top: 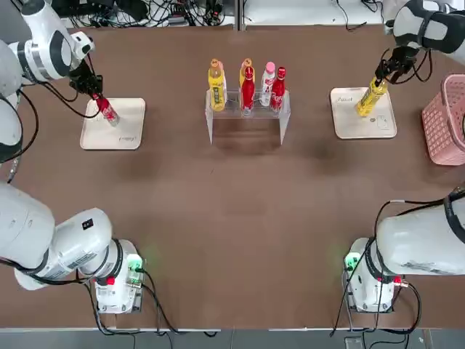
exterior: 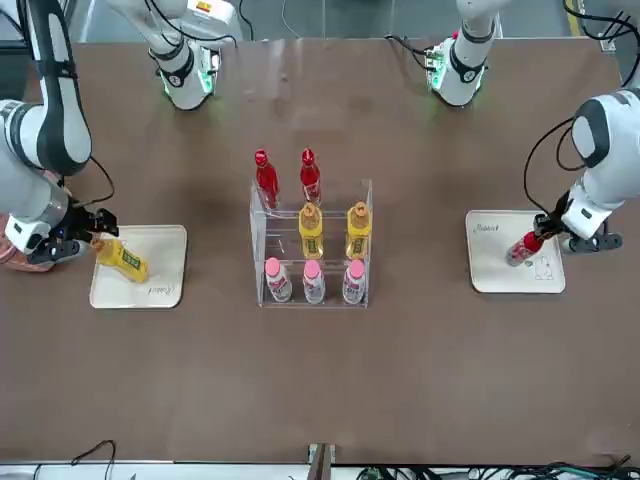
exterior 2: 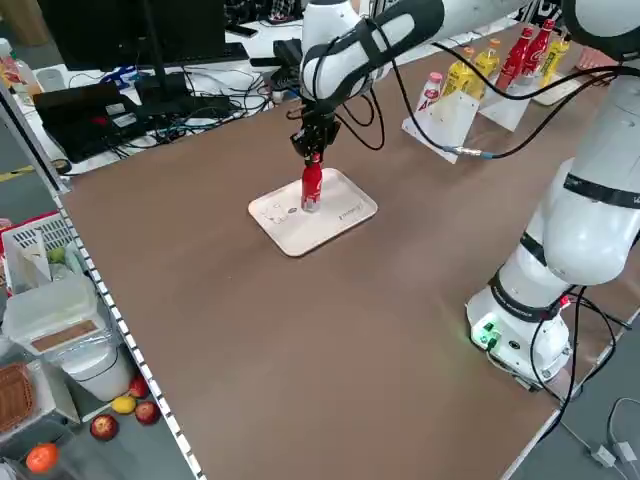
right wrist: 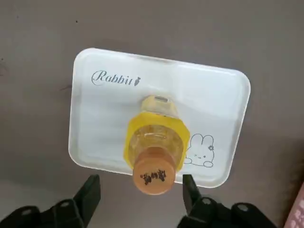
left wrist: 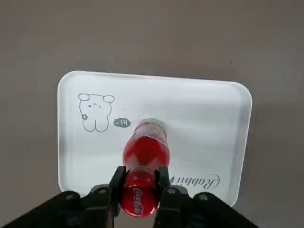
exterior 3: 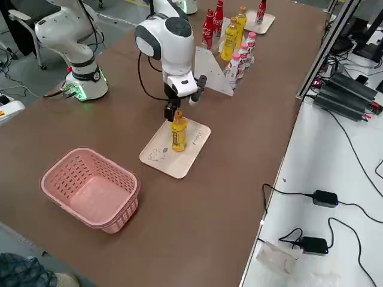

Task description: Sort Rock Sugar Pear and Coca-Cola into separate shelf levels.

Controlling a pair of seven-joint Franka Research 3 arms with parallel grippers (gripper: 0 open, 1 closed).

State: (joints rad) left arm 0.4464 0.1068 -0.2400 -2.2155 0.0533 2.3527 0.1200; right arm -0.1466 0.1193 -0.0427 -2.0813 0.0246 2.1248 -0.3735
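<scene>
Left gripper (left wrist: 140, 190) pinches a Coca-Cola (left wrist: 144, 156) by its cap, upright on its cream tray (left wrist: 213, 123). My right gripper (right wrist: 138, 190) hangs spread around a Rock Sugar Pear (right wrist: 156, 142) neck, ungrasped. Shelf (top: 245, 116) mid-desk awaits both, I judge.

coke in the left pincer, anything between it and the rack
Nothing visible. The left pincer is shut on the coke over its tray, and only bare table lies between there and the rack.
</scene>
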